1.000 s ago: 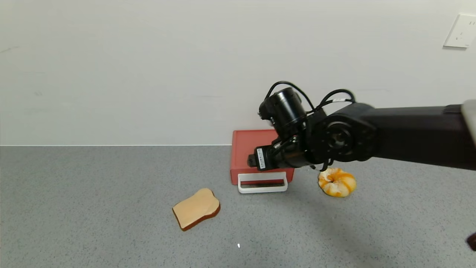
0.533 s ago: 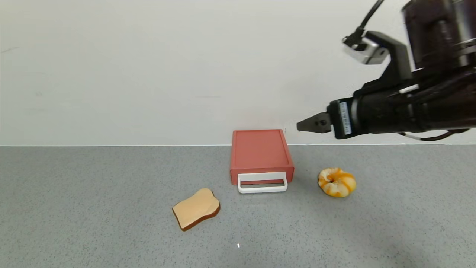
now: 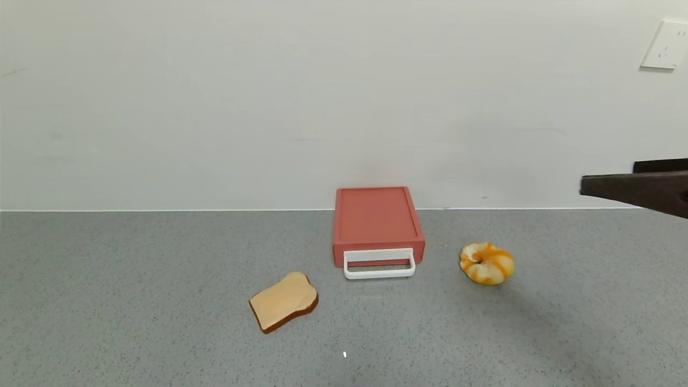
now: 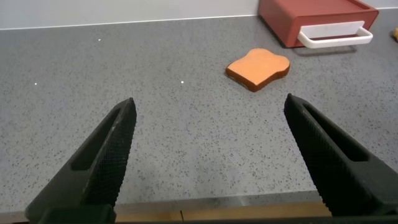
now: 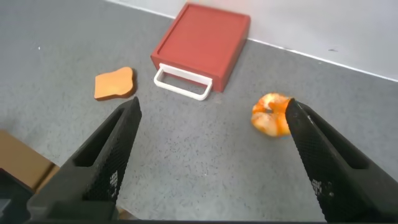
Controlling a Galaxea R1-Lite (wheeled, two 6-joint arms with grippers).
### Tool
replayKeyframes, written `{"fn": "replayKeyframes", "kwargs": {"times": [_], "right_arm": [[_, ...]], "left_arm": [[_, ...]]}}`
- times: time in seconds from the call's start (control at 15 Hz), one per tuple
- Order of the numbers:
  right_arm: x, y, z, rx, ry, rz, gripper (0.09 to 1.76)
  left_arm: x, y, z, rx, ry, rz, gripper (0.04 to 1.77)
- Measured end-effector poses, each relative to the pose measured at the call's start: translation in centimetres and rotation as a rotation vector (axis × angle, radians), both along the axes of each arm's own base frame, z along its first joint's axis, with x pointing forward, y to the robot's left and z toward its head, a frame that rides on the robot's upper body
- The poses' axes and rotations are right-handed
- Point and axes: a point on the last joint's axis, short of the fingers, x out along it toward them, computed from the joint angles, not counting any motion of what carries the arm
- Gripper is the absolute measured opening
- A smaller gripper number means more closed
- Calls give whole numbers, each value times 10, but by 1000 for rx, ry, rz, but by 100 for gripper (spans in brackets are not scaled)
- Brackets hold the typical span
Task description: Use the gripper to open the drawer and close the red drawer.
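Note:
The brick-red drawer [image 3: 376,220] sits against the back wall with its tray pushed in. Its white loop handle [image 3: 379,263] faces me. My right gripper [image 3: 618,188] shows only as a dark tip at the right edge of the head view, well right of the drawer and above the table. In the right wrist view it [image 5: 214,104] is open and empty, high over the table, with the drawer [image 5: 202,43] and handle [image 5: 182,84] far ahead. My left gripper [image 4: 210,102] is open and empty, well above the table's near edge; the drawer [image 4: 314,15] lies far off.
A slice of toast [image 3: 284,301] lies in front and to the left of the drawer. An orange-and-white ring-shaped pastry [image 3: 487,262] lies to its right. A white wall socket [image 3: 665,44] is at the upper right. The table is grey speckled stone [image 3: 134,295].
My right arm has pulled up and away from over the drawer to the right edge of the head view. The drawer, toast and pastry have not moved.

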Motion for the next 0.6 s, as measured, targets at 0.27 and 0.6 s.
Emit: {"fn": "replayKeyframes", "kwargs": {"times": [0.27, 0.6], "right_arm": [[-49, -39, -11, 36, -68, -107, 171], [-97, -69, -39, 12, -130, -346, 171]], "left_arm": [[0, 0, 0, 0, 0, 0, 172], [0, 0, 0, -3, -1, 0, 172]]}}
